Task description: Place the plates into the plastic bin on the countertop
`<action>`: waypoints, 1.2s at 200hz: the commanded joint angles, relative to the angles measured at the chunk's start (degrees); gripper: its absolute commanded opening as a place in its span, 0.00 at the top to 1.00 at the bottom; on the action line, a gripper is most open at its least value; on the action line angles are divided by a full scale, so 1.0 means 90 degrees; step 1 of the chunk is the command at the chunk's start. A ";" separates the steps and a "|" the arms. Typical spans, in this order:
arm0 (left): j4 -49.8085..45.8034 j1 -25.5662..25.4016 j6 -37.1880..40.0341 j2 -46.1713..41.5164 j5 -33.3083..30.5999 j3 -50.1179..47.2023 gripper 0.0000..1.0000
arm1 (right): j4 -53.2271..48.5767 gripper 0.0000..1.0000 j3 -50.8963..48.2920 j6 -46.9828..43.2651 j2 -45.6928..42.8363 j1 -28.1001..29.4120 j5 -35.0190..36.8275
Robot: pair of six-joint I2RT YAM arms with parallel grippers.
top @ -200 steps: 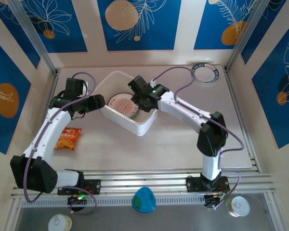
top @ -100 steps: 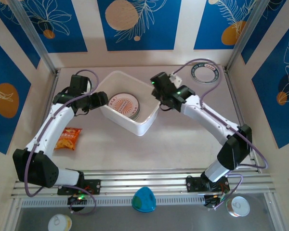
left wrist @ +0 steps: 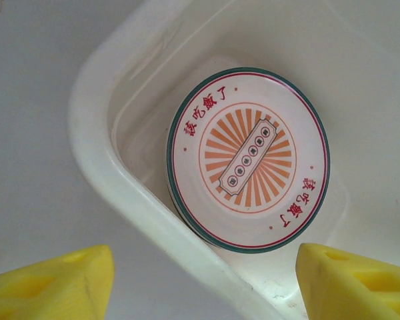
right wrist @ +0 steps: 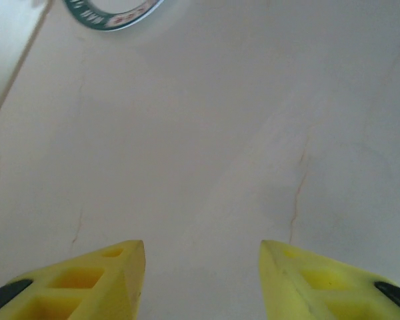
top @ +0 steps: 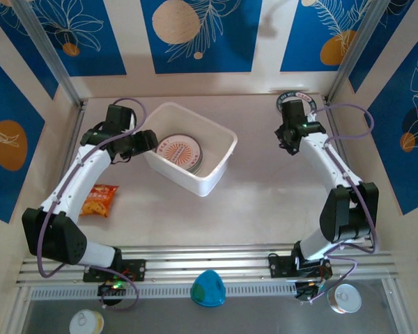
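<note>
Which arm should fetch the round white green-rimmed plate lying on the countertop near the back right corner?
Right. The right gripper is open, empty and close to that plate, whose rim shows ahead in its wrist view. The left gripper hovers over the rim of the translucent white plastic bin, farther away.

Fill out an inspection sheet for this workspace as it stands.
Surface: countertop pale and matte, with faint hairline marks in the right wrist view.
Job's things: plastic bin upright, far left of centre; stacked plates lying flat inside it, sunburst one on top, count unclear; lone plate in the far right corner, outside the bin.
Clutter: snack packet on the left; teal object at the near rails.
Grippers: left pincer open, empty, over the bin's rim; right pincer open, empty, above bare countertop short of the lone plate.
Cables: purple cables looped along both arms, no snag seen.
Surroundings: blue-and-cream walls; aluminium rails.
</note>
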 commanded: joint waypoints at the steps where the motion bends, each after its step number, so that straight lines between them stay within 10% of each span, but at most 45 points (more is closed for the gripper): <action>1: -0.0236 -0.0064 0.0001 0.0110 -0.0166 0.0195 0.27 | 0.0141 0.50 -0.0016 0.0161 0.0384 -0.0403 -0.0404; 240: -0.0482 -0.0061 0.0169 0.0310 -0.0479 0.0536 0.27 | 0.1041 0.54 0.2952 0.1315 0.4139 -0.1775 -0.1768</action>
